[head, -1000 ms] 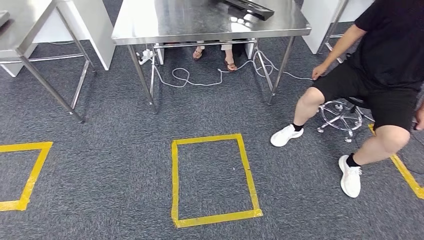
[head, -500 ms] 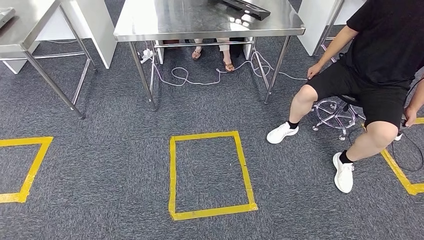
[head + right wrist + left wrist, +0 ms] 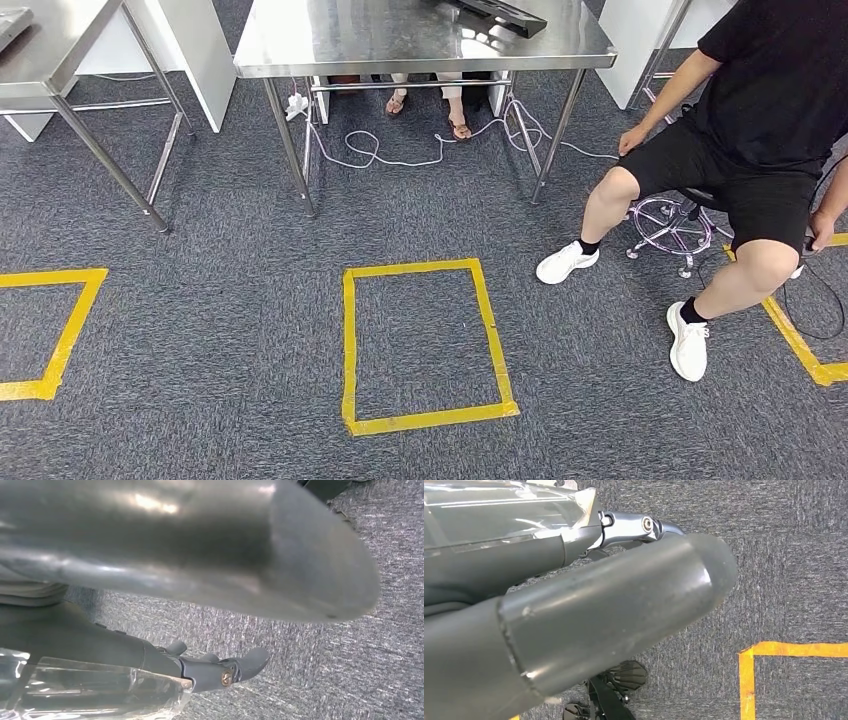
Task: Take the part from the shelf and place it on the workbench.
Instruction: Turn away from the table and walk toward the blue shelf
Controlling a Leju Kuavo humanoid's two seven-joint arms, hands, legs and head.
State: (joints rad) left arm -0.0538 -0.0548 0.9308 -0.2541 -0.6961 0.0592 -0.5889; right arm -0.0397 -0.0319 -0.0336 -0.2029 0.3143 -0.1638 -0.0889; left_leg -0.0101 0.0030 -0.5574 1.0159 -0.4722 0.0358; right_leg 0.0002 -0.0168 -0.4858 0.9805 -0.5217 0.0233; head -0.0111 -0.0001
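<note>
The right hand hangs over the carpet with thumb and fingers apart and nothing between them. The left hand hangs likewise, but its thumb hides the fingers, so its opening cannot be told. Where the part and its shelf stand cannot be told either (the steel table ahead may be the workbench). The step is probably walking to find them, best done with arms low and a wide berth round the seated person.

My left robot hand sits so close that its thumb blurs and hides my fingers' pose. My right robot hand's thumb blurs too, but its fingers show. The far bench is cut off.
</note>
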